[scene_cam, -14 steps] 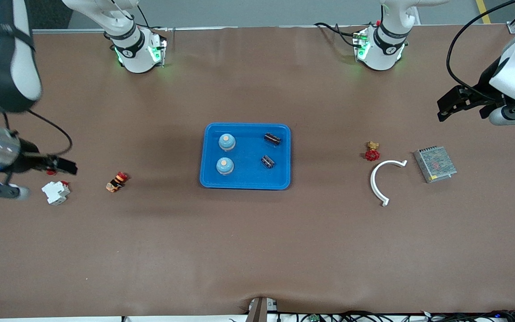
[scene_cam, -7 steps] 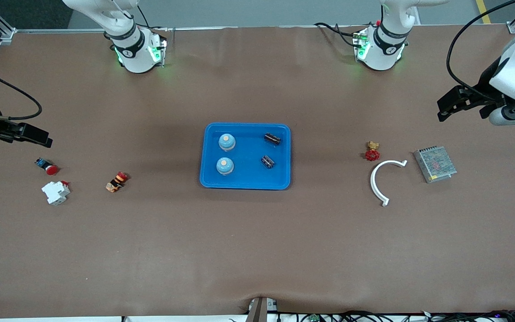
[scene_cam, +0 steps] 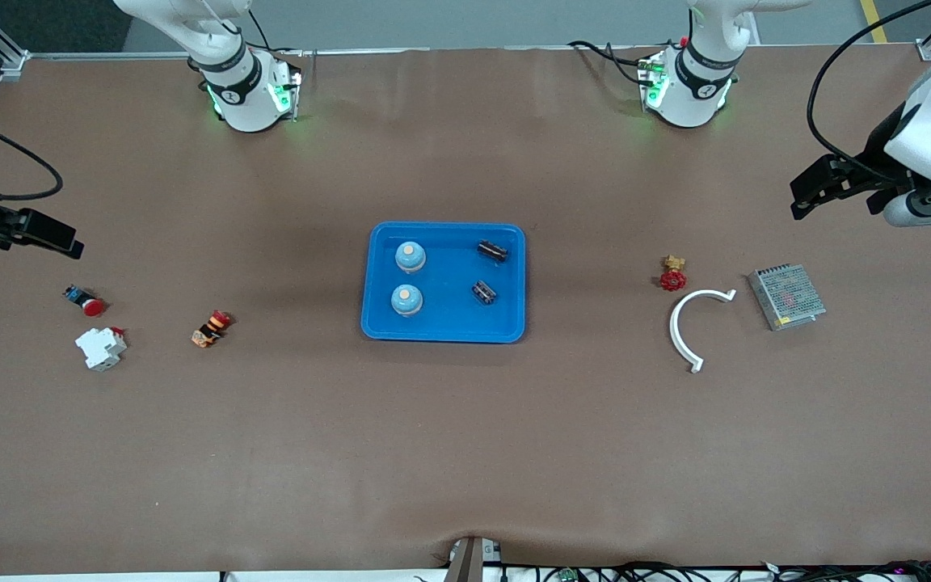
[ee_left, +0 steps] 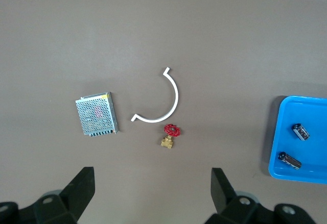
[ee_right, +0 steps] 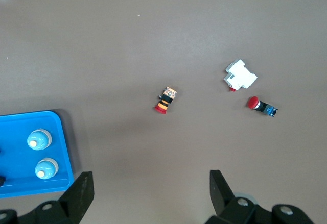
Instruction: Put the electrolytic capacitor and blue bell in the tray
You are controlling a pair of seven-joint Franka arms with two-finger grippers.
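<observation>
On the table [scene_cam: 465,453] we see, largest first, the tray [scene_cam: 444,330] at the middle, holding four things. Two blue bells [scene_cam: 410,256] [scene_cam: 406,300] stand upright toward the right arm's end of the tray, one nearer the front camera than the other and apart from it. Two capacitors [scene_cam: 492,250] [scene_cam: 484,292] lie on their sides toward the left arm's end, likewise apart.

Toward the left arm's end of the table we find a metal box [scene_cam: 786,297], a white arc [scene_cam: 685,323] just beside it, and a red valve [scene_cam: 673,275] near the arc's end. Toward the right arm's end lie a white block [scene_cam: 100,347], a striped button [scene_cam: 211,328] and a red button [scene_cam: 84,301], all apart from one another.

Our left gripper [scene_cam: 806,194] hangs in the air over bare table near the box, its fingers [ee_left: 82,191] spread wide and holding nothing. Our right gripper [scene_cam: 49,234] hangs over bare table near the red button, its fingers [ee_right: 80,193] also spread wide and holding nothing.
</observation>
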